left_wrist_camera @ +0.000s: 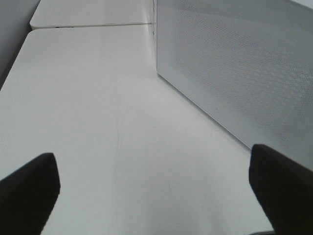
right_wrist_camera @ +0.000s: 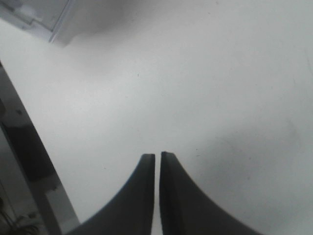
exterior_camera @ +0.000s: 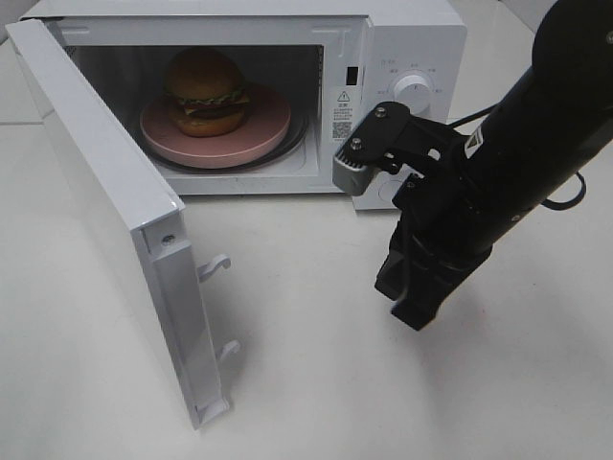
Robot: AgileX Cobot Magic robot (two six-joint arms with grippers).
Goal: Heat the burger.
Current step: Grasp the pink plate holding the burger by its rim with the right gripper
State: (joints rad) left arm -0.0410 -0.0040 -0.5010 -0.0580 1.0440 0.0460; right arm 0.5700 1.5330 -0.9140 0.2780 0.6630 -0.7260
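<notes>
Door [exterior_camera: 105, 201]: swung wide open at 9 o'clock in the high view, with two latch hooks [exterior_camera: 216, 266] on its free edge.

Left gripper [left_wrist_camera: 151, 161]: shows in its wrist view only. Jaws wide and holding nothing, over bare tabletop [left_wrist_camera: 98, 107]. A perforated white panel [left_wrist_camera: 234, 68] stands close beside one finger; cannot tell which part of the oven it is.

Microwave [exterior_camera: 412, 38]: at 12 o'clock, cavity open. A pink plate [exterior_camera: 259, 144] lies on the cavity floor.

Burger [exterior_camera: 204, 91]: upright on the plate, toward the plate's 12 o'clock and deep in the cavity. Top bun, lettuce and patty are visible.

Dial [exterior_camera: 414, 91]: on the control panel, at 1 o'clock.

Right gripper [exterior_camera: 414, 309]: at 4 o'clock from the cavity, in front of the control panel and pointing down at the tabletop. In the wrist view [right_wrist_camera: 157, 156] the jaws are narrow, with only a thin slit between the fingers and nothing held. Not in contact with the tabletop. Well apart from the burger.
</notes>
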